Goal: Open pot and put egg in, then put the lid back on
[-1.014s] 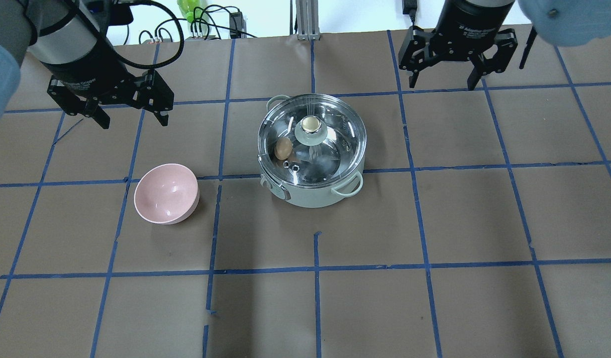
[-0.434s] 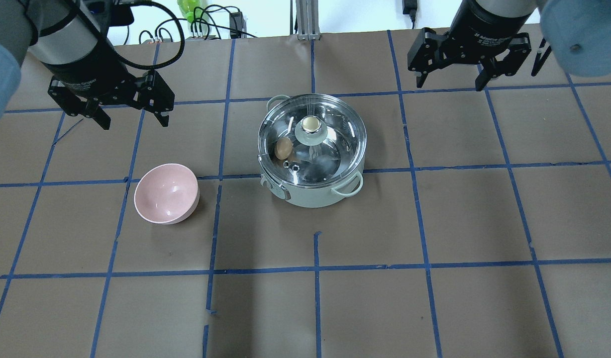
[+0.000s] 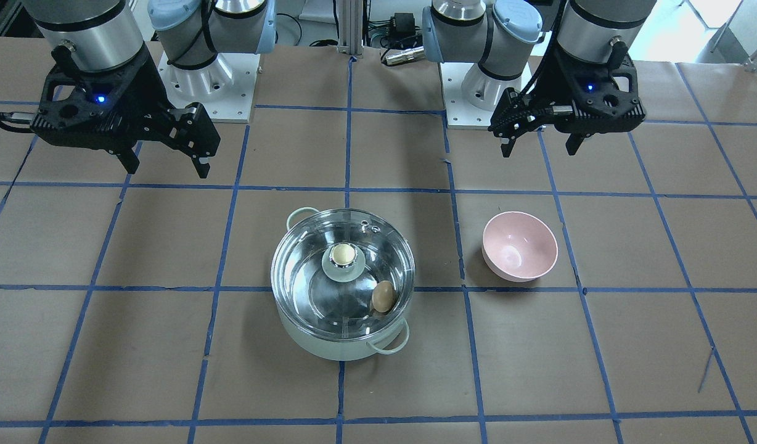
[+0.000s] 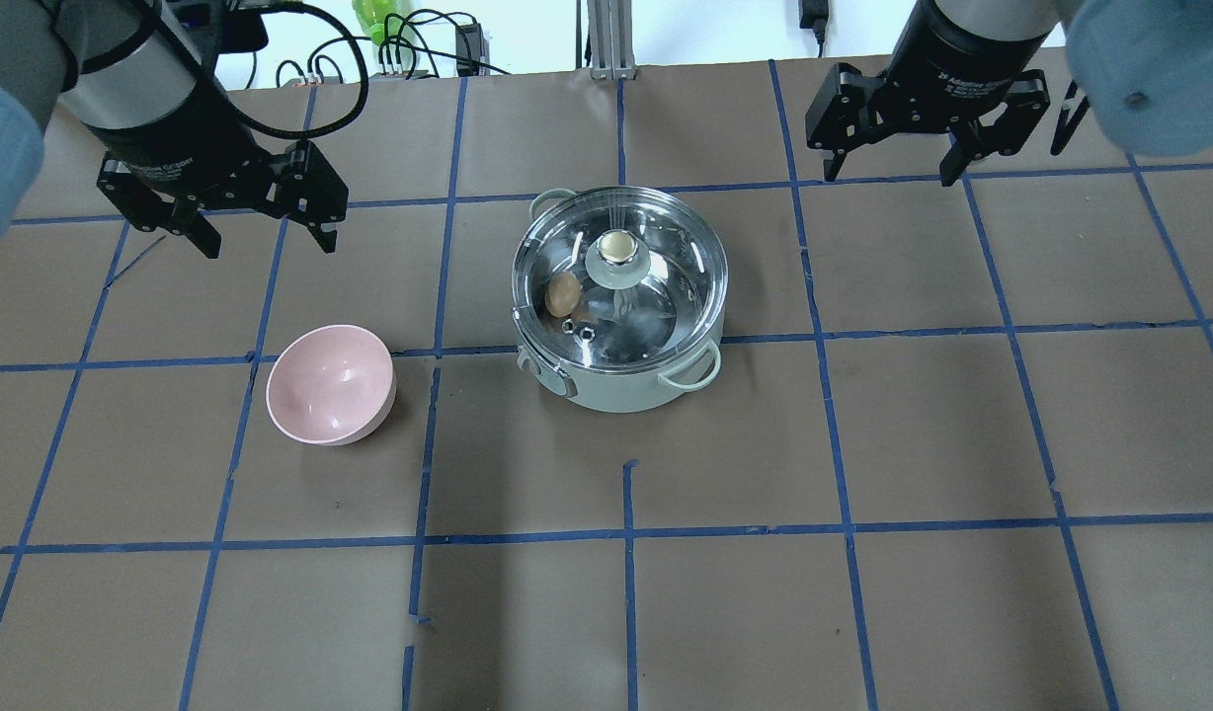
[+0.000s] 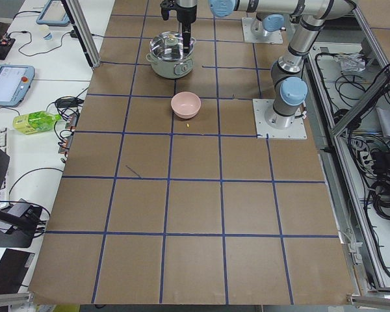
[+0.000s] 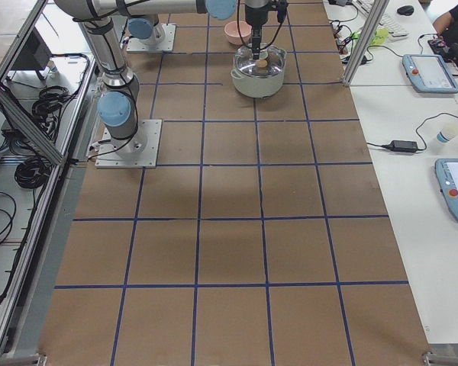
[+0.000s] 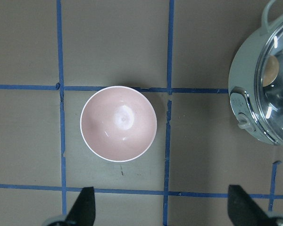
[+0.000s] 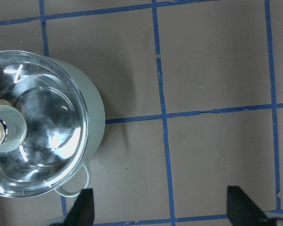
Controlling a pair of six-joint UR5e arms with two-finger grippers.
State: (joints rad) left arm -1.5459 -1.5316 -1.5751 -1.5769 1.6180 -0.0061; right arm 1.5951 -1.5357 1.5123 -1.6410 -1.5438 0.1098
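Observation:
The mint-green pot [image 4: 616, 387] stands at mid-table with the clear glass lid [image 4: 671, 281] seated on it, cream knob [image 4: 617, 247] up. The tan egg [image 4: 564, 293] lies inside the pot, seen through the glass at its left side; it also shows in the front view [image 3: 383, 296]. My left gripper [image 4: 268, 235] is open and empty, above the table back-left of the pot. My right gripper [image 4: 888, 170] is open and empty, raised back-right of the pot. The left wrist view shows the pot's edge [image 7: 240, 89]; the right wrist view shows the lid [image 8: 47, 117].
An empty pink bowl [image 4: 330, 385] sits left of the pot, below the left gripper, and shows in the left wrist view [image 7: 118, 123]. Brown paper with a blue tape grid covers the table. Cables and a green bottle [image 4: 374, 20] lie beyond the far edge.
My right gripper has moved a little right and toward the near edge, still open. The left gripper, pot, lid, egg and bowl have not moved.

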